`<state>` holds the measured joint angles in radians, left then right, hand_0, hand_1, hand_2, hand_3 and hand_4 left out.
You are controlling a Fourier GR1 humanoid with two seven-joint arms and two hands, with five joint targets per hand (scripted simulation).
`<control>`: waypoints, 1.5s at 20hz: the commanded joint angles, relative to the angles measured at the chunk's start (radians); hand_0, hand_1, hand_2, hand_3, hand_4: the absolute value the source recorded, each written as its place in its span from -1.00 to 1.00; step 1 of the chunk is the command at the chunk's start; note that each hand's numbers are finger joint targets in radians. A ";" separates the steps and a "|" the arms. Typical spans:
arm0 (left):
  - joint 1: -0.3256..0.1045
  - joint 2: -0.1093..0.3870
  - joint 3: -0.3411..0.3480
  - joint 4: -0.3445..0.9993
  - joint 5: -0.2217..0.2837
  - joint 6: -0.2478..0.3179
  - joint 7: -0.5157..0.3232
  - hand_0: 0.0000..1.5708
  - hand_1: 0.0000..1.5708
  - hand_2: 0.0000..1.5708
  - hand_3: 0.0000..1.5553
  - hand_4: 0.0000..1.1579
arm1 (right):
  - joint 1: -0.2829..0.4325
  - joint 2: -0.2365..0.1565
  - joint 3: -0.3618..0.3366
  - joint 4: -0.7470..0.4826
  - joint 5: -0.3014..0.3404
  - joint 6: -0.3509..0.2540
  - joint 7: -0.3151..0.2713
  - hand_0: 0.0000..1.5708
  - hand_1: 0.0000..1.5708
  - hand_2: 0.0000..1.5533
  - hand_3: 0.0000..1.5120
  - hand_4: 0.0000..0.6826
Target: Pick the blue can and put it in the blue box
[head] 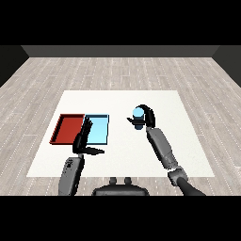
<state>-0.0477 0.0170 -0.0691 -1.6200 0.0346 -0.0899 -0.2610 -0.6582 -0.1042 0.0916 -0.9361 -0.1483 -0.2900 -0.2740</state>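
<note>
Blue can [138, 113]: upright, enclosed by right hand [146, 117], fingers [133, 120] curled round it from behind and side. Located right of centre on the white desk [122, 101], well apart from both trays. Whether resting on the desk or just lifted: cannot tell from this view. Grip taken round the body, top left showing, presumably so the can stays upright during transfer.

Light blue tray [100, 133]: lying left of centre, touching the red tray [67, 129] along one side; nothing seen inside either. Blue tray the nearer of the two to the can, hence a shorter sideways carry.

Left hand [84, 140]: over the near left corner of the blue tray, fingers straight and released, thumb out to the side, holding nothing. Partly covers the tray's near edge; judged a possible obstruction if the can is brought in low on that side.

Stage judged: grasp made, carry to tray not yet done. Next move calls for lift, leftward travel, release within the blue rim, not the adjoining red one.
</note>
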 commanded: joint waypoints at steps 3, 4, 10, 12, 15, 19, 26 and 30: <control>-0.045 -0.016 -0.066 0.075 -0.016 0.046 0.019 -1.00 -1.00 -1.00 -1.00 -1.00 | 0.083 -0.016 0.050 -0.205 0.075 -0.014 0.098 0.82 0.82 0.87 0.85 0.80; -0.047 -0.017 -0.068 0.078 -0.015 0.050 0.018 -1.00 -1.00 -1.00 -1.00 -1.00 | 0.119 -0.007 0.066 -0.263 0.092 -0.027 0.122 0.82 0.82 0.87 0.85 0.80; -0.062 -0.017 -0.177 0.123 0.041 0.108 0.021 -1.00 -1.00 -1.00 -1.00 -1.00 | 0.278 0.041 0.168 -0.467 0.176 -0.077 0.205 0.82 0.82 0.87 0.85 0.80; -0.103 -0.017 -0.153 0.079 0.038 0.110 0.102 -1.00 -1.00 -1.00 -1.00 -1.00 | 0.268 0.007 0.148 -0.546 0.194 -0.055 0.287 0.83 0.83 0.87 0.85 0.78; -0.093 -0.017 -0.156 0.162 0.073 0.064 0.047 -1.00 -1.00 -1.00 -1.00 -1.00 | 0.331 0.044 0.188 -0.543 0.242 -0.071 0.202 0.84 0.84 0.87 0.85 0.79; -0.173 -0.017 -0.211 0.282 0.113 0.134 -0.003 -1.00 -1.00 -1.00 -1.00 -1.00 | 0.315 0.069 0.194 -0.575 0.267 -0.046 0.257 0.86 0.86 0.88 0.85 0.78; -0.233 -0.017 -0.271 0.266 0.138 0.244 0.103 -1.00 -1.00 -1.00 -1.00 -1.00 | 0.214 0.103 0.140 -0.458 0.282 -0.028 0.231 0.89 0.89 0.89 0.85 0.77; -0.193 -0.017 -0.297 0.348 0.151 0.230 -0.037 -1.00 -1.00 -1.00 -1.00 -1.00 | 0.307 0.104 0.190 -0.584 0.317 0.002 0.263 0.90 0.90 0.89 0.85 0.79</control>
<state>-0.2445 0.0003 -0.3330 -1.3367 0.1687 0.1171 -0.2269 -0.3938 -0.0084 0.2555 -1.4638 0.1366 -0.3092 -0.0228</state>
